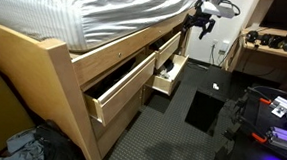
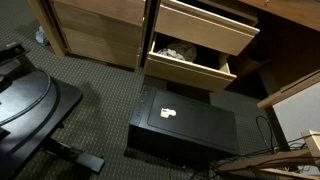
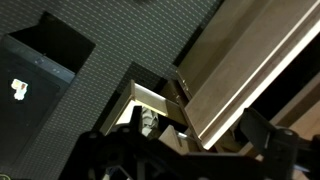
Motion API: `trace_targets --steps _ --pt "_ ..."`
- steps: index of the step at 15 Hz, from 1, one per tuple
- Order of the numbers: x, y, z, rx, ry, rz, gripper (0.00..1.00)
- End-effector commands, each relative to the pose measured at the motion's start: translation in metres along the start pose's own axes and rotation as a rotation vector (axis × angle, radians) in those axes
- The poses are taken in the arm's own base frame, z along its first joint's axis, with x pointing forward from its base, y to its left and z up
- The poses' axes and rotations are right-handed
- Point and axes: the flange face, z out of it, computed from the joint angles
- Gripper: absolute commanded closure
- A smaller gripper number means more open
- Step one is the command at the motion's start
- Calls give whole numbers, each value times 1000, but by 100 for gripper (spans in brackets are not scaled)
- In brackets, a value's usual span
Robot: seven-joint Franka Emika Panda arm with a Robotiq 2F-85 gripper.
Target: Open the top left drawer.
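Fingers (image 3: 265, 140) dark, blurred, seemingly spread apart.

Bare carpet (image 1: 165, 139) at lower centre leaves passing room. The pulled-out top left drawer (image 1: 123, 92), the narrower drawer (image 1: 170, 80) and a black box (image 1: 206, 106) crowd the middle of the frame.

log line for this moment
top left drawer: open | gripper: up high, apart from drawer | grip state: open

Dim, grainy pictures; wrist view darkest, its foreground perhaps blurred.
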Motion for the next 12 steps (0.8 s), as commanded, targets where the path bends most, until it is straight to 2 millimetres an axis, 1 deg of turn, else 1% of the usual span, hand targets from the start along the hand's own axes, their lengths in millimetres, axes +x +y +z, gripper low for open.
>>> trace_targets --steps 1,2,3,5,6,8,9,10,11,12 --pt "4 -29 40 69 69 147 0" --pt "-5 -30 51 69 68 162 0" --pt "-2 -26 34 57 58 115 0" --pt "-9 -30 53 57 58 138 0" --pt "-10 -30 56 57 58 141 0" --pt "-7 -30 55 59 62 145 0" --pt "-10 -33 63 57 43 116 0" --pt "-10 -45 77 114 11 176 0" --pt "-12 -54 101 133 -44 275 0" --pt "-16 -58 119 155 -67 332 0"
